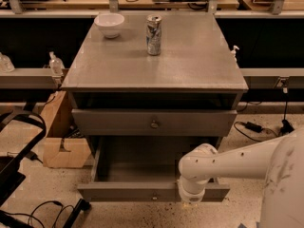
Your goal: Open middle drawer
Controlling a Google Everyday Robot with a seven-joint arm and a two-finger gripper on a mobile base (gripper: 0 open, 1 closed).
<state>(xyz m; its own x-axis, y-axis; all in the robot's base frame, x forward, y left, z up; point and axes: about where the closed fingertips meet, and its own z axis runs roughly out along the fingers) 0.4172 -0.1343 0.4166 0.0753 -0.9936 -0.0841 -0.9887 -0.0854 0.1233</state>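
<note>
Where the cabinet's lower half opened toward the camera, the middle drawer [118, 192] stood pulled well out, its slim grey front low in the view and its bare grey interior showing behind it. A small round brass knob [154, 197] sat at the centre of that front. The tool [191, 199], at the end of a white robot arm [237, 163] reaching in from the lower right, was right at the drawer's front edge, to the right of the knob; whether it was open, closed or gripping anything could not be told. Above the open drawer was the taller-fronted grey drawer [114, 122] with its own knob [154, 124], and a dark gap lay between it and the cabinet top [190, 65]. On that flat grey top stood a white bowl [109, 24] at the back left and, just to its right, an upright drink can [153, 28]. A cardboard box [64, 148] rested on the speckled floor [52, 184] to the cabinet's left, with black cables [33, 210] near the lower left corner.
</note>
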